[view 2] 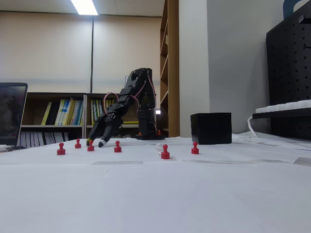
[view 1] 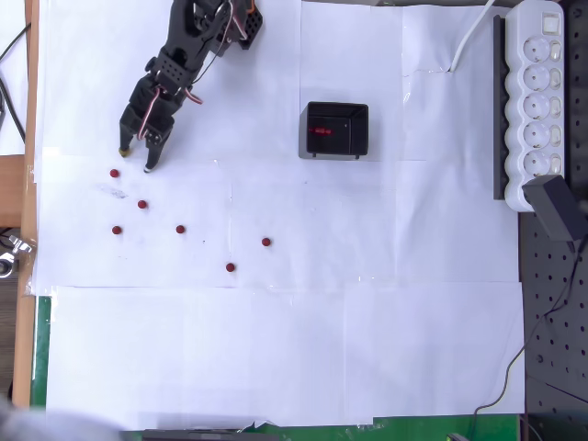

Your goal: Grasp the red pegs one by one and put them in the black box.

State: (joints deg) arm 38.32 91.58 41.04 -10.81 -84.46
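Arm is folded forward and down from its base at the back of the counter [view 1: 276,367]. Pincer [view 1: 136,158] points at the paper, tips low, just above or on the sheet, can't tell which. In the fixed view the pincer [view 2: 95,142] hangs nose-down with one white-tipped finger and one yellowish tip. Fingers stand apart, with nothing between them.

Red pegs [view 1: 142,204], overhead view: six loose on the paper, all below the pincer in the picture. Nearest one sits just below-left of the tips. Next is a bit further below the tips; one more lies further down, below-left of the tips. Three more trail off below-right, well apart from the pincer. In the fixed view the red pegs [view 2: 90,146] stand upright; one is right beside the tips, not touching as far as I can tell.

Black box [view 1: 333,130] is well to the right of the pincer, open top, with a red peg lying inside. In the fixed view the black box [view 2: 211,128] shows only its walls.

Counter is covered in white paper sheets. A white power strip [view 1: 537,101] is at far right. Room: bookshelves [view 2: 63,114] behind the arm, ceiling light on.
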